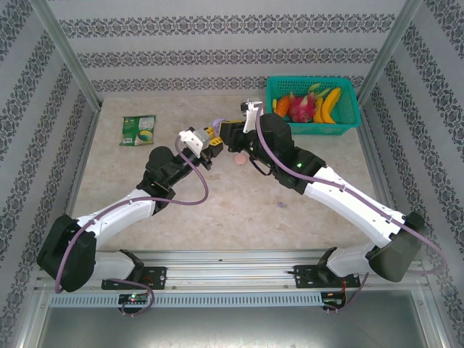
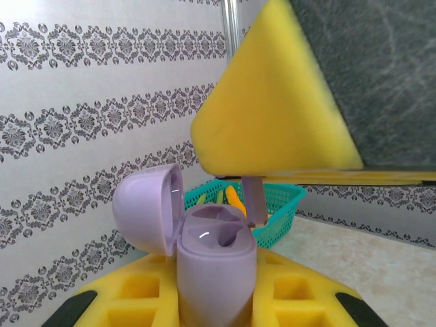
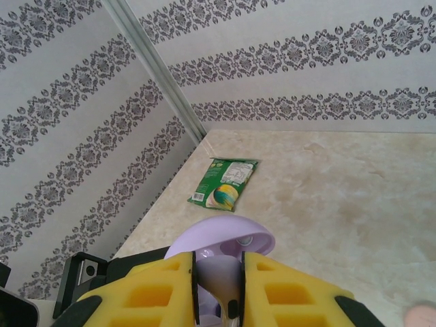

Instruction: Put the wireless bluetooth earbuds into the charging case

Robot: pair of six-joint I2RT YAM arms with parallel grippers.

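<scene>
Earbuds: I've got one pale purple plastic earbud [image 2: 253, 201] pinched in the right gripper [image 3: 218, 276]. Its stem points down, tip right at the open mouth of the pale purple round charging case [image 2: 214, 262]. I can't tell whether it touches the seat inside.

Right gripper is nearly closed, with just that earbud between its yellow fingers. Left gripper [image 2: 216, 306] is clamped tight on the case body and holds it upright. The hinged lid [image 2: 146, 208] is flipped open, to the left in the left wrist view.

From the top camera I see both grippers meeting over the middle of the beige counter [image 1: 239, 217].

A pale pink rounded item [image 1: 238, 158] lies on the counter just beside them; I can't tell if it's a case or an earbud. A small pale purple speck [image 1: 281, 206] lies loose near the right forearm, too small to identify.

A green snack packet [image 1: 138, 130] sits back left and a teal plastic basket [image 1: 319, 130] of fruit back right, both well apart from the grippers.
</scene>
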